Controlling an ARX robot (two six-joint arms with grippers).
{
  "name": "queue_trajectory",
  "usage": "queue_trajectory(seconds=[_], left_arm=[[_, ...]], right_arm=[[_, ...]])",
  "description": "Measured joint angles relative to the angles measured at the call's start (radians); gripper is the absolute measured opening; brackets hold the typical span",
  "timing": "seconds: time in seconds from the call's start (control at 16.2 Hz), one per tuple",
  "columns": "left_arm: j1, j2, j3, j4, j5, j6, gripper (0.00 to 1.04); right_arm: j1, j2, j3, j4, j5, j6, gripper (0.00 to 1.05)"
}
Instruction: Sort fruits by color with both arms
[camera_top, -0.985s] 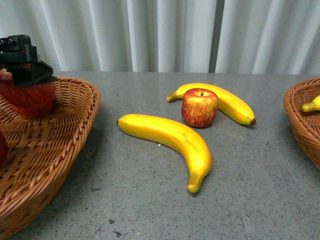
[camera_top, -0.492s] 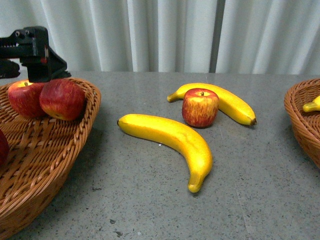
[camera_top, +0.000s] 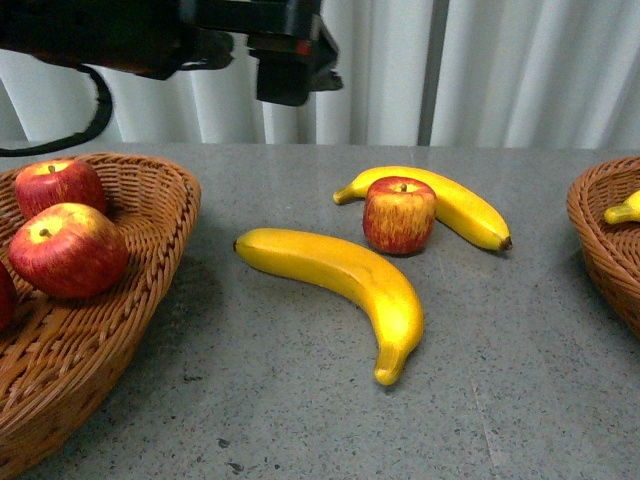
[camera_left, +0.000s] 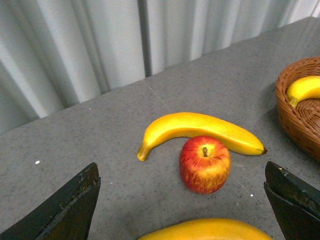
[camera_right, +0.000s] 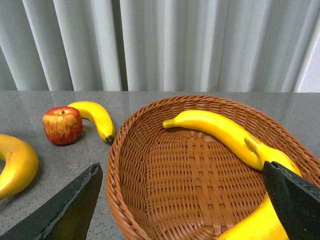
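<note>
Well left of the loose apple (camera_top: 399, 215), the left basket (camera_top: 150, 250) holds three apples (camera_top: 68, 250), one barely in frame; the left claw (camera_left: 181, 167) hangs high and left of that apple, spread wide, empty. Unsorted on the tabletop (camera_top: 300, 400): that one apple, one banana (camera_top: 455, 205) just behind it, one larger banana (camera_top: 345, 275) just in front; well to its right, the right basket (camera_right: 150, 165) has at least two bananas (camera_right: 220, 131), the right claw (camera_right: 181, 167) gaping empty above.
</note>
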Motion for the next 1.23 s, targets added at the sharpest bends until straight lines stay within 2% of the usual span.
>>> queue_trajectory(seconds=[0.43,0.55,0.8,1.23], left_arm=[[-0.065,0.399,0.413,-0.142,0.055,0.084,0.98],[-0.097,0.452,0.457,-0.192,0.058,0.142,0.98],[-0.118,0.549,0.492,-0.25,-0.034,0.238,0.98],[-0.121,0.56,0.49,-0.286,0.001,0.231,0.98]], right_arm=[[0.0,0.0,0.0,0.0,0.0,0.0,0.98],[0.0,0.0,0.0,0.0,0.0,0.0,0.98],[0.0,0.0,0.0,0.0,0.0,0.0,0.98],[0.0,0.0,0.0,0.0,0.0,0.0,0.98]])
